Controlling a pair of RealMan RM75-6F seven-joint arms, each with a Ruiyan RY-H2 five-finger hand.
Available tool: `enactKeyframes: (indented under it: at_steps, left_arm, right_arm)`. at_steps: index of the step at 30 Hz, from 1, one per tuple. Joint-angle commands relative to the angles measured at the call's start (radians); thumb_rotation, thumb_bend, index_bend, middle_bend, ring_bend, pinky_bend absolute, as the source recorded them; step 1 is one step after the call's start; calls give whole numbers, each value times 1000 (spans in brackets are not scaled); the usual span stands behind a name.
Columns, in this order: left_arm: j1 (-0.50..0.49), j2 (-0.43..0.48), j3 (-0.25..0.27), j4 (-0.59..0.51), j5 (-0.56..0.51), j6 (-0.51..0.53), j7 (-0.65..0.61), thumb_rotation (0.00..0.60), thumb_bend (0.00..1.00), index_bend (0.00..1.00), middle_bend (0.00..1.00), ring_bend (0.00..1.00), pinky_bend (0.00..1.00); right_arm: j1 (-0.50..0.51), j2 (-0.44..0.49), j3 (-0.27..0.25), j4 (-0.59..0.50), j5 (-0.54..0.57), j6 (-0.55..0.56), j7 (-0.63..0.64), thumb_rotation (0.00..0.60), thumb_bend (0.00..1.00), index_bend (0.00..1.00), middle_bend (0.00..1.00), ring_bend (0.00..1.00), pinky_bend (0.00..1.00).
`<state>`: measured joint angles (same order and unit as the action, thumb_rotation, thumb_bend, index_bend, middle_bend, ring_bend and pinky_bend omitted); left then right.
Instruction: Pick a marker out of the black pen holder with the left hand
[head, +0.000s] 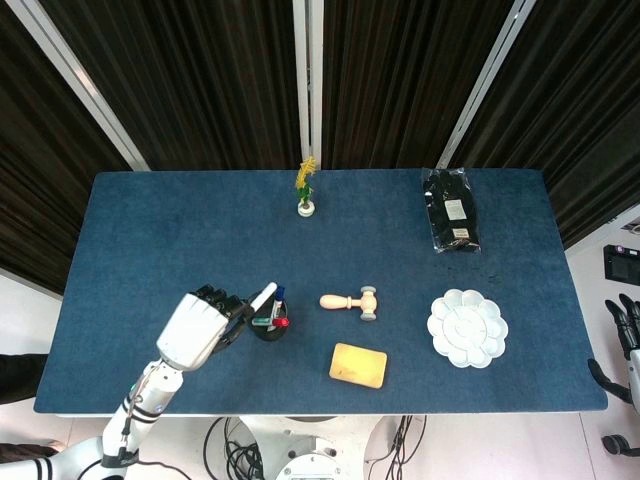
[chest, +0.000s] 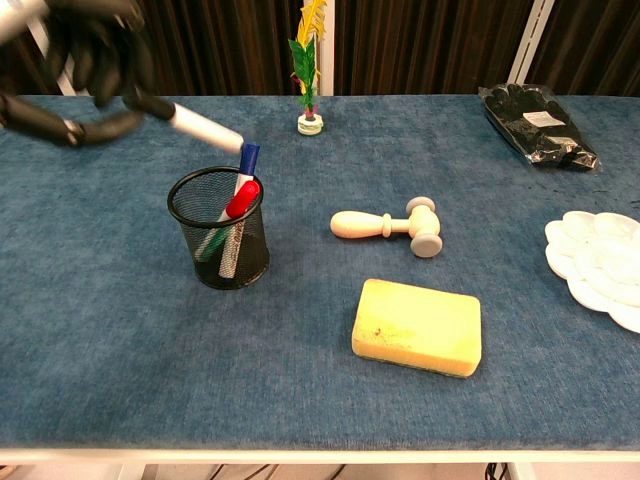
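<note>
The left hand (chest: 75, 60) pinches a white marker (chest: 205, 129) between thumb and fingers, holding it tilted just above the black pen holder (chest: 220, 232). Blue- and red-capped markers (chest: 240, 195) stand inside the holder. The right hand (head: 626, 338) hangs well right of it, fingers indistinct.

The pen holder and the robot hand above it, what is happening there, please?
The left robot hand holds a white marker pinched in its fingers. The marker is out of the black mesh pen holder and hangs in the air above its rim, tilted. A blue-capped and a red-capped marker stand in the holder. The right robot hand hangs off the table's right edge, not involved. A wooden mallet and a yellow sponge lie untouched nearby.
</note>
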<state>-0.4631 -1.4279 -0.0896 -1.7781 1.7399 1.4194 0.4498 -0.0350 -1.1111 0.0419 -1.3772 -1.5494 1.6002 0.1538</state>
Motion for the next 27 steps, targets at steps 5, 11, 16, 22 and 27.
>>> enactKeyframes:
  at_steps: [5,11,16,22,27]
  left_arm:
    - [13,51,-62,-40,-39,32,-20,600,378,633,660,629,667]
    - [-15,14,-101,62,-147,-30,-54,600,381,636,663,632,671]
    - [-47,-46,-118,176,-225,-92,-116,600,393,636,663,633,671]
    - [-84,-102,-125,296,-304,-176,-166,600,392,633,659,629,669]
    - [-89,-113,-107,341,-338,-223,-221,600,348,448,522,484,610]
  right_arm:
    - [2,-2,-2,-1,-3,-3,-7,600,217,0,0,0,0]
    - [3,-2,-1,-2,-3,-4,-10,600,217,0,0,0,0]
    - [2,-1,0,-3,0,-3,-9,600,217,0,0,0,0]
    - [2,-2,3,-1,6,-6,-7,600,218,0,0,0,0]
    - [1,-3,3,3,10,-9,-1,600,218,0,0,0,0]
